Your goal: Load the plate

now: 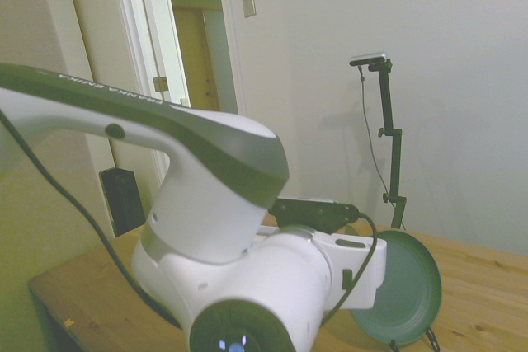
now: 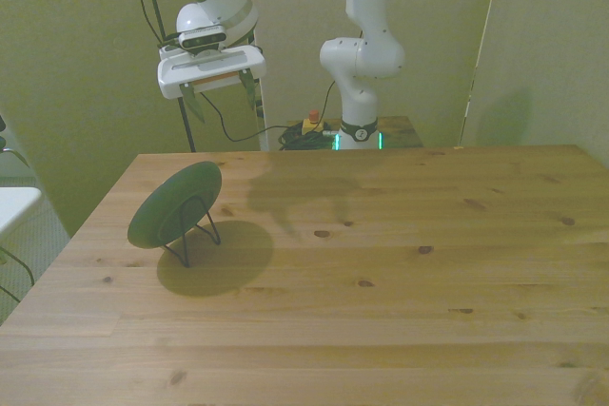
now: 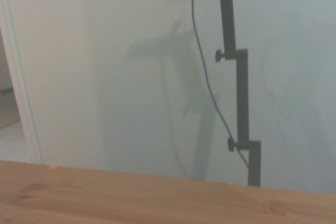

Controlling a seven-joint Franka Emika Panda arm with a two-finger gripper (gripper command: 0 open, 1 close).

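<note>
While the plate leans in its rack, the claw hangs wide, empty.

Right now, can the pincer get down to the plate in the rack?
Probably yes. The pincer hangs open, well above the table and empty. The plate leans nearly upright in the wire rack, its upper rim exposed, and nothing stands between them.

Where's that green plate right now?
In the front view the plate stands on edge in a thin wire rack near the table's left side; the open claw hangs above, apart.
</note>
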